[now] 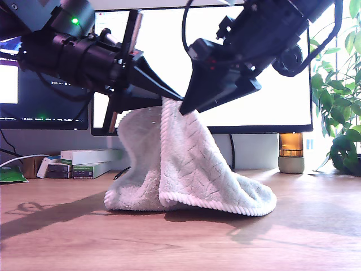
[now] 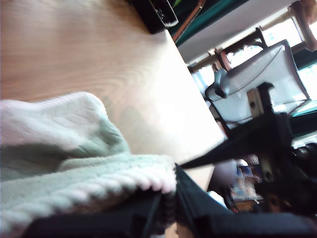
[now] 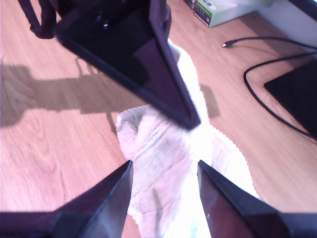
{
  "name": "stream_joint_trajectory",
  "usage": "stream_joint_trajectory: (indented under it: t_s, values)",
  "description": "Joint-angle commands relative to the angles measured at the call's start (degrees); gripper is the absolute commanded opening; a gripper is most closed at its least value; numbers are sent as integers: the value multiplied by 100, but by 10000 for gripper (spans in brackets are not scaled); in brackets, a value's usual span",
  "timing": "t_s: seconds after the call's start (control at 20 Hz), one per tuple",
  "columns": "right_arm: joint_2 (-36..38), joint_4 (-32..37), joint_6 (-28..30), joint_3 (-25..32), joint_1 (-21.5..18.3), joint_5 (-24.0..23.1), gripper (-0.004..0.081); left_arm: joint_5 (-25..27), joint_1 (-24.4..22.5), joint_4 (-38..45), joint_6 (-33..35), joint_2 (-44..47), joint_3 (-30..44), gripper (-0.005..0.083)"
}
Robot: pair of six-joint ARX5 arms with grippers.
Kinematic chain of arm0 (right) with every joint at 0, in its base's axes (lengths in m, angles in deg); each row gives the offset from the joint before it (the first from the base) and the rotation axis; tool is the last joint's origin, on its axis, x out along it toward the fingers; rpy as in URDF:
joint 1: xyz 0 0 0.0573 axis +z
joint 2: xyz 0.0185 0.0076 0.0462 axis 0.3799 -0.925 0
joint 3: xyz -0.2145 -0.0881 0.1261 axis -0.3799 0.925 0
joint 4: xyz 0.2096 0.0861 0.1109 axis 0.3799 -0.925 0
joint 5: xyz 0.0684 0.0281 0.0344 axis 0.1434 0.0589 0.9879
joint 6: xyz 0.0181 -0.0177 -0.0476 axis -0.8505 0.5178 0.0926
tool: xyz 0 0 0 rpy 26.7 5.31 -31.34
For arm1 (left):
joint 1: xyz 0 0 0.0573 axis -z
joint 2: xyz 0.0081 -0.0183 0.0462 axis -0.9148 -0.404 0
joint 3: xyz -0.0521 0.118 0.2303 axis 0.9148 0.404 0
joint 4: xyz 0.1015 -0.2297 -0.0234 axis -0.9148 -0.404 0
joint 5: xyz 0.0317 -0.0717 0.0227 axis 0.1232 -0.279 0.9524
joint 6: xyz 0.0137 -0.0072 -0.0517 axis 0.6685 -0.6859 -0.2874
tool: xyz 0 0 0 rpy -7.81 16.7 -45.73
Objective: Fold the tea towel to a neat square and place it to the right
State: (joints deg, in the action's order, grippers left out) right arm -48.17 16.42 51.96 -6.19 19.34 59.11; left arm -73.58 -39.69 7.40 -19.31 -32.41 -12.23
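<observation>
— Where is the tea towel (image 1: 186,169) now?

— Near the middle of your desk (image 1: 180,243). Its lower part lies heaped on the wood, with the corded hem curving along the front. The rest is pulled up into a peak.

— What holds the peak?

— My first gripper (image 1: 176,97), reaching in from the exterior view's left. Its fingers are closed on the ribbed edge, as you can see in the first wrist view.

— And the other?

— My second gripper (image 3: 165,171) comes from the exterior view's right, its tip just beside the peak. Its fingers (image 3: 111,198) are spread apart and hold nothing, with the cloth below and between them.

— Behind that?

— The big monitor (image 1: 254,56) along the back edge, and small boxes (image 1: 84,164) towards the back corner on the exterior view's left.
</observation>
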Motion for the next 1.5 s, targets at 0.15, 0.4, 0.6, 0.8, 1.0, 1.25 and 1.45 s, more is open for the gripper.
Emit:
stream_joint_trajectory:
  t_s: [0.15, 0.4, 0.6, 0.8, 1.0, 1.25, 1.45]
  values:
    - [26, 66, 348, -37, -59, 24, 385, -555, 15, -15, 214, -101, -35, -22]
    - [26, 63, 446, -37, -203, 389, 246, -892, 15, -26, 289, -101, -35, -22]
    - [26, 192, 446, -37, -192, 678, -10, -844, 9, 17, 334, -101, -35, -22]
    - [26, 195, 444, -39, -205, 669, -11, -807, -50, 11, 380, -101, -35, 101]
    - [26, 197, 442, -44, -210, 564, -11, -885, -98, 9, 533, -98, -35, 324]
    - [26, 195, 439, -44, -247, 562, -11, -1097, -310, -59, 942, -33, -35, 332]
    - [26, 190, 439, -44, -247, 560, -11, -787, -525, -529, 1593, 306, -35, 322]
